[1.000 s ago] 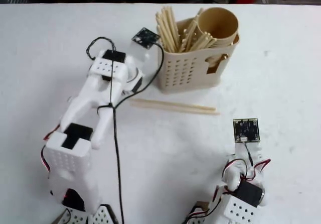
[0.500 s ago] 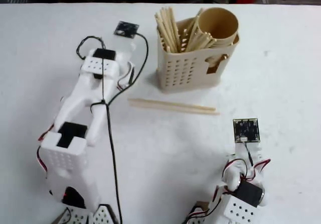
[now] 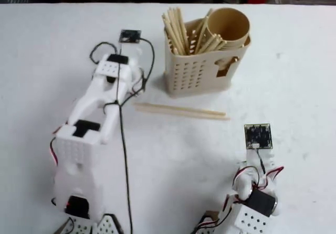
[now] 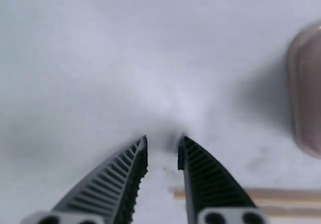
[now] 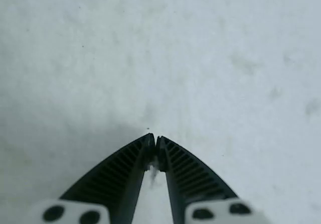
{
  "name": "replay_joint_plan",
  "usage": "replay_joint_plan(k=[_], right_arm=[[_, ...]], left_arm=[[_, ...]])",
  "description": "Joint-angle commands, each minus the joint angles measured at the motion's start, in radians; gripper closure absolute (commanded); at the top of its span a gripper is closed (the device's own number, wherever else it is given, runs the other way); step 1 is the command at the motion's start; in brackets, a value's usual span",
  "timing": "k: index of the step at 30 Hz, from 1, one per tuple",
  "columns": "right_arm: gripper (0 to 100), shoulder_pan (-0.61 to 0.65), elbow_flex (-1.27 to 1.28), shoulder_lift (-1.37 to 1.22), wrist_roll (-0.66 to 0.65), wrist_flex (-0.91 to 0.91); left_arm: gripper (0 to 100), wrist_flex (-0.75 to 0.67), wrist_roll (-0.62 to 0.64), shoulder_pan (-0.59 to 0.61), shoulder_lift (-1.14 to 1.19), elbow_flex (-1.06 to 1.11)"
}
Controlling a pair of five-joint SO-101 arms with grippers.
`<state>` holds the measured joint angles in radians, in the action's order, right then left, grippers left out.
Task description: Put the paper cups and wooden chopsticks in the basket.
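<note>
One basket (image 3: 197, 76), one cup (image 3: 227, 27) seen in it, a bundle of chopsticks (image 3: 177, 29) there too tight to count, two loose chopsticks (image 3: 181, 110) lay on the table (image 3: 47, 40), two arms (image 3: 97, 108) (image 3: 252, 202).

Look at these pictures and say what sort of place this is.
Probably a robotics test bench: two white plastic robot arms with exposed wiring sit on a plain white table, and a beige perforated plastic basket of wooden chopsticks and a tan paper cup looks like a sorting prop.

White plastic arms (image 3: 94, 100), black motors (image 3: 84, 128), black and red cables (image 3: 124, 155) — dark ribbed fingers (image 4: 120, 184)
</note>
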<state>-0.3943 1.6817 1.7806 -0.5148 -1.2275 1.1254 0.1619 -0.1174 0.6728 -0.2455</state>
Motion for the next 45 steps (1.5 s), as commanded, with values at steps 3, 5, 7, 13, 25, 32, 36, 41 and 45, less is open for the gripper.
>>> replay_joint_plan(k=[3, 5, 7, 13, 25, 32, 36, 41, 45], right_arm=[[98.1, -0.005, 0.009, 0.012, -0.009, -0.002], [98.1, -0.005, 0.009, 0.012, -0.009, -0.002], [98.1, -0.005, 0.009, 0.012, -0.009, -0.002], [98.1, -0.005, 0.009, 0.012, -0.009, -0.002], [98.1, -0.005, 0.009, 0.012, -0.009, -0.001], [98.1, -0.002, 0.009, 0.012, -0.009, -0.004], [98.1, 0.002, 0.009, 0.012, -0.009, -0.004], [98.1, 0.102, 0.009, 0.012, -0.011, 0.054], [98.1, 0.179, -0.017, 0.012, -0.075, 0.171]], left_arm=[[89, 0.193, 0.008, -0.07, 0.031, -0.097], [89, 0.261, 0.0, -0.079, 0.03, -0.095], [89, 0.296, -0.046, -0.093, 0.03, -0.087], [92, 0.322, -0.072, -0.105, 0.028, -0.032], [92, 0.103, -0.121, -0.153, -0.326, 0.417], [92, 0.064, -0.123, -0.13, -0.541, 0.549], [92, 0.057, -0.123, -0.108, -0.684, 0.568], [92, -0.114, -0.117, -0.074, -0.816, 0.721], [92, -0.281, -0.117, 0.021, -0.872, 0.859]])
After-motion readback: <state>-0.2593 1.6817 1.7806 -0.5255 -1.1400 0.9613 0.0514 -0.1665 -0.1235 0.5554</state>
